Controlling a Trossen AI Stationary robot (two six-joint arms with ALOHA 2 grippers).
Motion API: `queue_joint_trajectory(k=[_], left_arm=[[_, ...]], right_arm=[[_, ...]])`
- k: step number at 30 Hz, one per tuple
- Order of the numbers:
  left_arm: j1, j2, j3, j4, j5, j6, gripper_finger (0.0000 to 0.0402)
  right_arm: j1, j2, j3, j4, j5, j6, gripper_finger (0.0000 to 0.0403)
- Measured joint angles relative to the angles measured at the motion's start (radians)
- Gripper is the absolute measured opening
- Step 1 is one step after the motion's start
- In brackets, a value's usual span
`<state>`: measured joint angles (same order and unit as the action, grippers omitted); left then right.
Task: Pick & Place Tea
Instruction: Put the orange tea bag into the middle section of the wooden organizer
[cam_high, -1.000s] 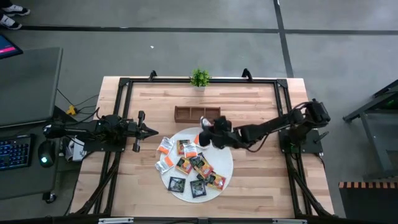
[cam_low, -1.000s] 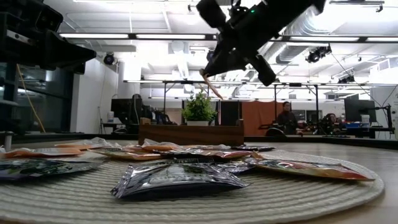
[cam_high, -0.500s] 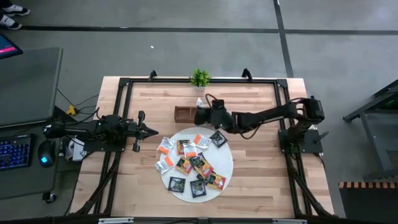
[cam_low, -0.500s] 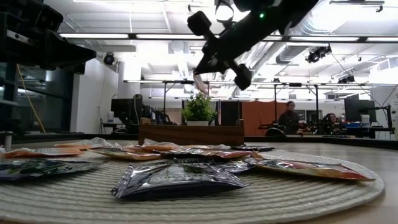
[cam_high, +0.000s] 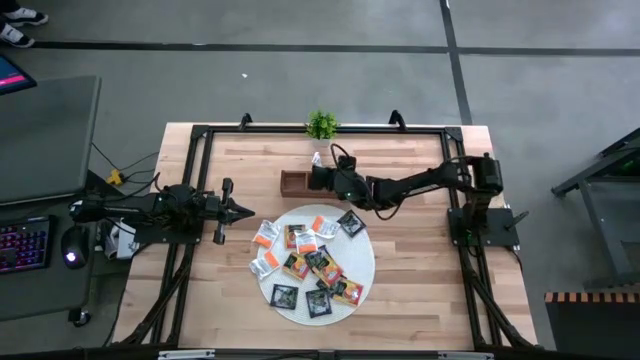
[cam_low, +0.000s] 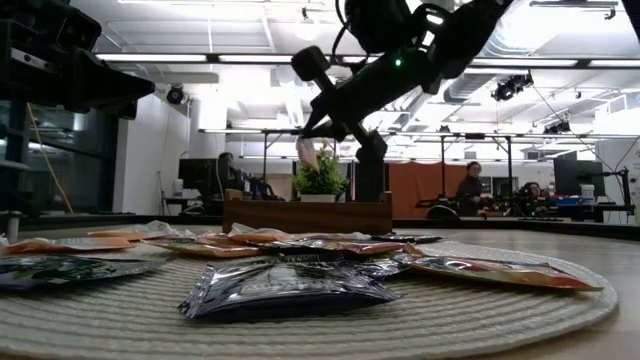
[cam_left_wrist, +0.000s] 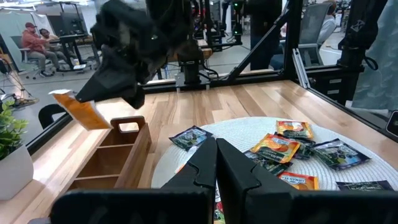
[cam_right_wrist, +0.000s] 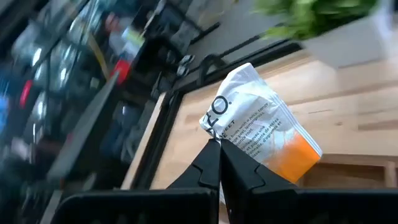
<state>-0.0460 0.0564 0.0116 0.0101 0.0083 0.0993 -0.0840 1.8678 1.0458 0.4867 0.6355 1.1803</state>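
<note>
White-and-orange tea sachet (cam_right_wrist: 261, 140) hangs pinched in the right gripper (cam_high: 317, 176), its fingers closed on the packet above the wooden tray (cam_high: 296, 184), seemingly over the middle compartment. At six o'clock of the tray, the other sachets (cam_high: 305, 262) lie on the woven mat (cam_high: 363, 262). The left gripper (cam_high: 250, 211), fingers closed and empty, waits at the mat's ten o'clock.

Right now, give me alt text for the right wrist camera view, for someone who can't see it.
The right end effector pinches a white and orange tea sachet by its edge, holding it above the wooden tray on the table. A potted plant stands blurred beyond.
</note>
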Motion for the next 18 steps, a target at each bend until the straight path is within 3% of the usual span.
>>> queue_joint_trajectory(k=[7,18], left_arm=[[0.000,0.000,0.000,0.000,0.000,0.000,0.0001],[0.000,0.000,0.000,0.000,0.000,0.000,0.0001]], right_arm=[[0.012,0.025,0.000,-0.072,0.113,0.120,0.0000],[0.037,0.037,0.087,-0.184,0.093,0.105,0.0000]])
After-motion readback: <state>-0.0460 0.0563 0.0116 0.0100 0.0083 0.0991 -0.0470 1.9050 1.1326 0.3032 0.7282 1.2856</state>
